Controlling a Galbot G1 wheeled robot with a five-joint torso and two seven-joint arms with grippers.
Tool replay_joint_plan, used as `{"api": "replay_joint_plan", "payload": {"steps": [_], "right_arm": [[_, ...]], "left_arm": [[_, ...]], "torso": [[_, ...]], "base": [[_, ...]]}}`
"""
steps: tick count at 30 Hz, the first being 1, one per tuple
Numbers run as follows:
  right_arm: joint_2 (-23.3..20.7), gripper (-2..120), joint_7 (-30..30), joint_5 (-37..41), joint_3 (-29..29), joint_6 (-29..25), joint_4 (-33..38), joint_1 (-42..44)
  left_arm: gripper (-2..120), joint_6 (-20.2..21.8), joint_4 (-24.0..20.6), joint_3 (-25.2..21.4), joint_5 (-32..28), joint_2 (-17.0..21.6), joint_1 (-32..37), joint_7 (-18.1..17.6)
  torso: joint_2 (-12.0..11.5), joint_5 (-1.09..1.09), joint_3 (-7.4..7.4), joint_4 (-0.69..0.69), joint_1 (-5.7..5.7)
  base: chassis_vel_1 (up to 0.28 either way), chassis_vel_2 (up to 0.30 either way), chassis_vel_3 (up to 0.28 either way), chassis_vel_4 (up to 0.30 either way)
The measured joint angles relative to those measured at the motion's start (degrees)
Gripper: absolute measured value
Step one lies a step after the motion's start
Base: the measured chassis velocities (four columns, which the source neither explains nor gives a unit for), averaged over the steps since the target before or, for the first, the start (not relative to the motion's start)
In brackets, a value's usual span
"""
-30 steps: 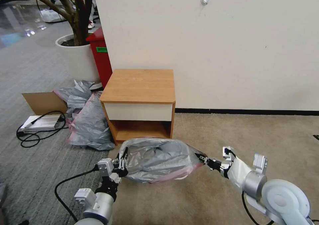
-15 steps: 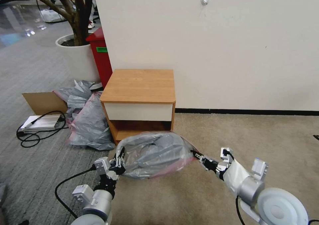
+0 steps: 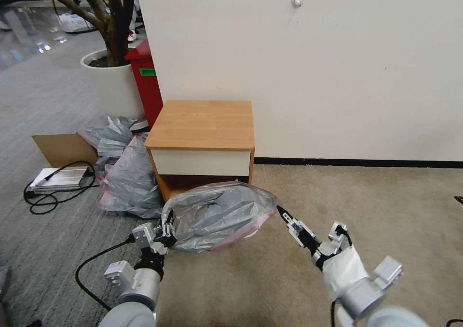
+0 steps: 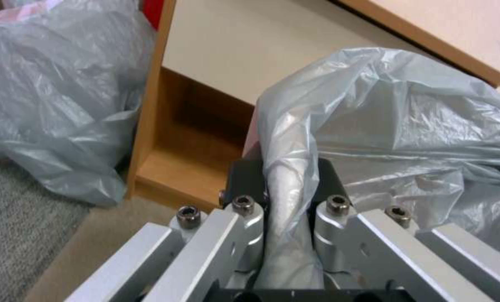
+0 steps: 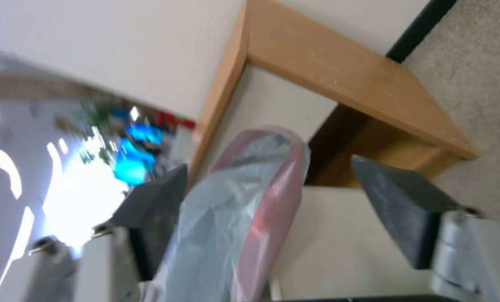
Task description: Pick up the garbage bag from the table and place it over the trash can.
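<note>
A white wall with a black skirting strip closes off a beige carpet, and against it stands the desk [image 3: 202, 124], a small square nightstand of light-brown wood grain with a white drawer front and an open lower shelf; its top is bare. The first part of the task appears done: the bag [image 3: 219, 213] is off the desk and is stretched in the air just in front of the desk's lower shelf, between the two claws. The left claw [image 3: 166, 234], in front of the desk's left corner, is closed on a bunched fold of the bag, the film pinched between its black pads as the left wrist view shows [image 4: 286, 197]. The right claw [image 3: 283, 214], in front of the desk's right corner, has its tip at the bag's pink rim; in the right wrist view its dark fingers [image 5: 398, 201] stand apart with the rim lying loose between them, so no grip is held there. The bag is thin, crinkly, translucent grey film, puffed and creased. A bin is not made out with certainty, so the draping over it is judged still to be done.
</note>
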State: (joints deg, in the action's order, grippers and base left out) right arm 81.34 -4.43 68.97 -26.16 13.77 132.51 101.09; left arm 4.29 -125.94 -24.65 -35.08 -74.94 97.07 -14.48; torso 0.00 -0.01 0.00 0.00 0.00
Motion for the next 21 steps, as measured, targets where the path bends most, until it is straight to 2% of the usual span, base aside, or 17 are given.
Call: {"api": "replay_joint_plan", "payload": {"steps": [2, 4, 9, 12, 14, 15, 19, 20, 21], "right_arm": [[0.4, 91, 0.0, 0.4, 3.2, -4.9, -1.3, -0.6], [1.1, 97, 0.0, -0.8, 5.1, -6.3, -2.2, -1.2], [1.9, 98, 0.0, -2.6, 6.8, -6.5, -3.4, -2.2], [2.4, 93, 0.0, -3.5, 7.5, -6.5, -3.8, -2.9], [3.2, 81, -0.2, -4.6, 8.5, -6.4, -4.5, -3.7], [3.2, 81, -0.2, -4.6, 8.5, -6.4, -4.5, -3.7], [4.2, 68, -0.2, -5.2, 8.9, -6.4, -4.9, -4.1], [4.7, 52, -0.2, -5.3, 8.8, -6.4, -5.2, -4.5], [4.8, 47, -0.2, -5.3, 8.7, -6.4, -5.3, -4.6]], "left_arm": [[7, 0.0, -0.1, 0.0, -0.1, 0.0, 0.0, 0.0], [7, 0.0, -0.2, 0.1, -0.1, 0.0, 0.1, 0.0], [7, 0.0, -0.3, 0.1, -0.1, 0.0, 0.1, 0.0], [7, 0.0, -0.4, 0.2, -0.1, -0.1, 0.1, 0.0], [7, 0.1, -0.4, 0.4, -0.1, -0.3, 0.1, 0.0], [7, 0.1, -0.4, 0.4, -0.1, -0.3, 0.1, 0.0], [7, 0.1, -0.7, 0.6, -0.1, -0.4, 0.2, 0.0], [7, 0.2, -0.9, 0.8, -0.3, -0.3, 0.2, 0.0], [7, 0.3, -0.9, 0.8, -0.7, -0.3, 0.2, 0.0]], "torso": [[0.0, 0.0, 0.0, 0.0, 0.0], [0.0, 0.0, 0.0, 0.01, 0.0], [0.0, 0.0, 0.0, 0.01, 0.0], [0.0, 0.0, 0.0, 0.0, 0.0], [0.0, 0.01, 0.0, 0.01, 0.0], [0.0, 0.01, 0.0, 0.01, 0.0], [0.0, 0.0, 0.0, 0.0, 0.0], [0.0, 0.0, 0.0, 0.0, 0.0], [0.0, 0.0, 0.0, 0.0, 0.0]], "base": [[0.0, 0.0, 0.0, 0.0], [0.0, 0.0, 0.0, 0.0], [0.0, 0.0, 0.0, 0.0], [0.0, 0.0, 0.0, 0.0], [0.0, 0.0, 0.0, 0.0], [0.0, 0.0, 0.0, 0.0], [0.0, 0.0, 0.0, 0.0], [0.0, 0.0, 0.0, 0.0], [0.0, 0.0, 0.0, 0.0]]}}
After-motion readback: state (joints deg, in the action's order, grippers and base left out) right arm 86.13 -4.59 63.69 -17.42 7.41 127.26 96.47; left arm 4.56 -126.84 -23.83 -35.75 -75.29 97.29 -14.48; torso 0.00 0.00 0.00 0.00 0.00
